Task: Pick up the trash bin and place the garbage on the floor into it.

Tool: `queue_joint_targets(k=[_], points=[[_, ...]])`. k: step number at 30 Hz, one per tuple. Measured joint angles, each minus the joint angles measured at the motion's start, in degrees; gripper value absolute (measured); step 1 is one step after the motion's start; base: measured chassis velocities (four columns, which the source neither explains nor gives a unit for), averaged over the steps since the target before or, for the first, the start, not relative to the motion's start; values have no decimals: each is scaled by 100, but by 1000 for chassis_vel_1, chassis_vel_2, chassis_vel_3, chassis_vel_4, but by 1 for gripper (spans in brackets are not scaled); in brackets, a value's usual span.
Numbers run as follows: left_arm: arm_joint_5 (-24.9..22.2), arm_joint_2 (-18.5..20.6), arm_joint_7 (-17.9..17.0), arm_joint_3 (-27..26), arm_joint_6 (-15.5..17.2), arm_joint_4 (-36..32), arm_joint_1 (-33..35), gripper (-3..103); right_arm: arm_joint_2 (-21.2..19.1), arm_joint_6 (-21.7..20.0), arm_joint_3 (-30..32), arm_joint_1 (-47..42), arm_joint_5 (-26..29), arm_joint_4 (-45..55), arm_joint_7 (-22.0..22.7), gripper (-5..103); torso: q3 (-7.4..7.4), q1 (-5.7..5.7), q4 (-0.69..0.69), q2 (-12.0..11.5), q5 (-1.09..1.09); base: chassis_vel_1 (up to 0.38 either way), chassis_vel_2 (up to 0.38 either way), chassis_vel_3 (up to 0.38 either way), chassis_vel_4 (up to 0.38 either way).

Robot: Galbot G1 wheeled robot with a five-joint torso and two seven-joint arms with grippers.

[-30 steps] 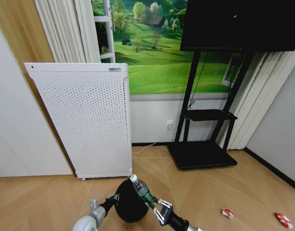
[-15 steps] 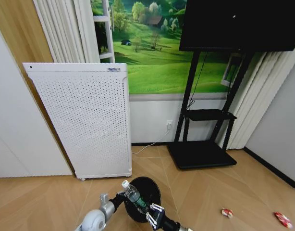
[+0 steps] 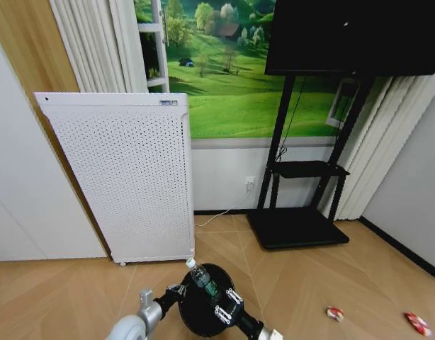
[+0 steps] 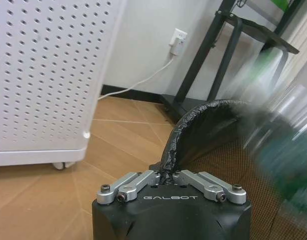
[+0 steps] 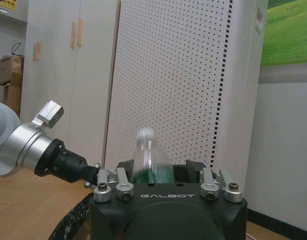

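From the head camera I see the white perforated appliance (image 3: 125,177) standing on the wood floor (image 3: 54,297) at the left, against the wall, with pale curtains (image 3: 97,46) above it. Low in the middle of my view, near the floor's front edge, my left gripper (image 3: 176,290) is pinched shut on the rim of the trash bin (image 3: 196,312), holding it off the floor. The bin is small, round and black, and I look down into its dark open mouth; in the left wrist view its glossy crinkled liner (image 4: 193,130) folds over the rim, and the inside wall looks like brownish mesh.

Just right of it, my right gripper (image 3: 224,312) is opening to release the bottle (image 3: 202,280) over the bin's mouth. The bottle is clear with a green label and a pale cap, and it tilts up and away from me toward the appliance's lower corner. In the right wrist view its neck rises between the opening fingers, blurred.

Further right, a black TV stand (image 3: 302,212) carries a dark screen (image 3: 352,35) in front of a green landscape mural (image 3: 224,92). On the floor toward the right edge lie two crumpled red-and-white wrappers (image 3: 335,313), well apart from the bin, the second (image 3: 417,323) nearer the right edge.
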Motion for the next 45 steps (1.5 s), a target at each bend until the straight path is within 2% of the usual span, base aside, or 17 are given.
queue_joint_targets(k=[2,6,9,10,11,12,13,14,15,17,19,21,22,25,28,30,45], points=[[-134,46,-96,-120,9,-120,61,4,39,0,33,-73,-33,77,56,72,0,0,0,0,0,0,0,0,0],[-469,45,-385,-228,83,-250,120,4,154,-12,147,-220,25,214,225,83,0,0,1,0,0,0,0,0,0],[-934,12,-1076,-644,293,-445,212,4,291,-132,552,-490,293,519,469,97,0,0,-2,0,-1,0,0,0,0],[-934,12,-1076,-644,293,-445,212,4,291,-132,552,-490,293,519,469,97,0,0,-2,0,-1,0,0,0,0],[-1106,-47,-1651,-1035,527,-683,367,4,295,-208,771,-606,364,684,639,99,0,0,-1,0,-2,0,0,0,0],[-1106,-47,-1651,-1035,527,-683,367,4,295,-208,771,-606,364,684,639,99,0,0,-1,0,-2,0,0,0,0],[-1224,-99,-1979,-1302,667,-854,493,4,291,-255,851,-664,404,748,734,99,0,0,0,0,0,0,0,0,0],[-1224,-99,-1979,-1302,667,-854,493,4,291,-255,851,-664,404,748,734,99,0,0,0,0,0,0,0,0,0],[-1358,-190,-2295,-1626,815,-1071,671,4,290,-333,977,-772,500,857,873,100,0,0,1,0,4,0,0,0,0],[-1407,-239,-2401,-1767,873,-1165,757,4,290,-364,1030,-810,541,898,921,100,0,-1,2,1,2,0,0,0,0],[-1411,-298,-2436,-1904,911,-1249,842,4,301,-387,1071,-840,560,932,959,100,0,0,-1,0,0,0,0,0,0],[-1280,-630,-2446,-2611,961,-1640,1380,4,324,-446,1227,-1030,583,988,1133,100,-1,0,-1,1,4,0,0,0,0],[-1280,-630,-2446,-2611,961,-1640,1380,4,324,-446,1227,-1030,583,988,1133,100,-1,0,-1,1,4,0,0,0,0],[-1019,-1162,-2132,-3604,981,-2084,2216,4,340,-422,1298,-1144,550,890,1179,100,-1,-1,2,1,3,-17,-19,21,40],[-999,-1210,-2017,-3939,979,-2206,2518,4,344,-412,1309,-1129,487,841,1137,100,0,-1,2,1,-3,-59,-73,63,74],[-1081,-1146,-1947,-4180,968,-2311,2709,4,377,-374,1337,-1087,385,769,1108,100,0,-1,1,1,4,-131,-135,117,137],[-965,-1225,-2057,-4261,829,-2667,2974,4,440,-87,1521,-1091,179,595,1092,100,0,-1,-1,1,0,-226,-231,229,231]])
